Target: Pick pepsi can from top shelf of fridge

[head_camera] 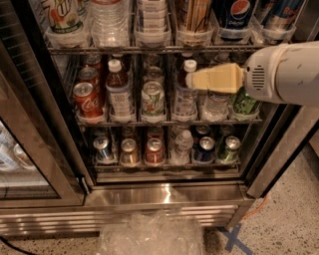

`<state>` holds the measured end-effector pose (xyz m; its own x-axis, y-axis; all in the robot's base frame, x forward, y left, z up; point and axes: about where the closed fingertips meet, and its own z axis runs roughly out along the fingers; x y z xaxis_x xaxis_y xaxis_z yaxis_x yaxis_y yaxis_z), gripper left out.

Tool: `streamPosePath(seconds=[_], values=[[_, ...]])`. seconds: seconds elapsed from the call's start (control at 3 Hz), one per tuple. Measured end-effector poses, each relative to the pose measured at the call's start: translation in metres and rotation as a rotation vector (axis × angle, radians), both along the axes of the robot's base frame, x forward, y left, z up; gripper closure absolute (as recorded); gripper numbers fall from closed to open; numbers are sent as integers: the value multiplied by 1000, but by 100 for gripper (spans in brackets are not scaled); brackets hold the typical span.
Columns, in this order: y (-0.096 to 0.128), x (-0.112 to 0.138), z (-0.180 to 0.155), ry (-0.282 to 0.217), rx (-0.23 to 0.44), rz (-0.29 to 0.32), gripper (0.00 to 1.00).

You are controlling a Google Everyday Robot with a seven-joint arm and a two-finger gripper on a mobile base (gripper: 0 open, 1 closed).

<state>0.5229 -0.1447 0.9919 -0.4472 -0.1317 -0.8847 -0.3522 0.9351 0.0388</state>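
1. A speckled floor (294,219) runs up to the open fridge (164,195). A glass door (30,164) is shut over another section at the left of the frame, and rows of drinks sit on wire shelves in the dark interior.
2. The gripper (195,79) is cream-coloured, on a white arm (284,72) that comes in from the right edge. It hangs in front of the middle shelf, right of centre. From this side-on angle I cannot tell whether it is open or closed, and I see nothing held in it.
3. It points left, toward a white-capped bottle (185,92). I take this as a staging pose outside the racks, since it is level with the wrong shelf for the job.
4. Above it, in the upper right of the frame, the pepsi can (234,14) stands upright on the top shelf (99,49). It sits in a clear round holder, which looks meant to keep it from sliding.
5. The can is dark blue, with the red-white-blue globe and white lettering facing outward. Its top is cut off by the frame edge.
6. A diagonal-patterned can (279,15) stands just beside it on the right. With neighbours this close, I judge the reach will need to rise and line up carefully.
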Motion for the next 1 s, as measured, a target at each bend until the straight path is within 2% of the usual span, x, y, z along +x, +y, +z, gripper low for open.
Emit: streamPosePath(seconds=[0.33,0.67,1.0], values=[[-28,12,24,-126,-6,-121,0],[-56,19,51,-218,2,-205,0],[-72,20,82,-309,-5,-250,0]])
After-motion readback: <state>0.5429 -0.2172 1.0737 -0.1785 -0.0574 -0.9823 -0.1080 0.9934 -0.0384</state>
